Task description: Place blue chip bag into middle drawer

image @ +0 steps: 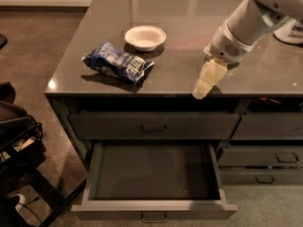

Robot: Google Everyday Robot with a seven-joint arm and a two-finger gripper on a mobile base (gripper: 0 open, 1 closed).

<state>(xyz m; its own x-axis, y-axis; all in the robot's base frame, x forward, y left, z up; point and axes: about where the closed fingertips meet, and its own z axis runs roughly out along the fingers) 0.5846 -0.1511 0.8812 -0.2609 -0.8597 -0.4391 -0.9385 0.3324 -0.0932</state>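
Hovering my end effector (200, 90) over desk (189, 32) front edge, right of centre; open or closed, cannot tell. Near front-left corner lies blue chip bag (118, 63). Light, crinkly, slippery foil: I'd pinch crumpled middle. Below, middle drawer (151, 171) open.

Your blue chip bag (118, 63) is crumpled glossy foil; the countertop (189, 18) polished, reflective; the middle drawer (151, 205) matt; the gripper (199, 94), over the countertop's near edge, smooth cream plastic.

blue chip bag (118, 63) on countertop (189, 13), gripper (198, 93) over its front edge, middle drawer (151, 171) open
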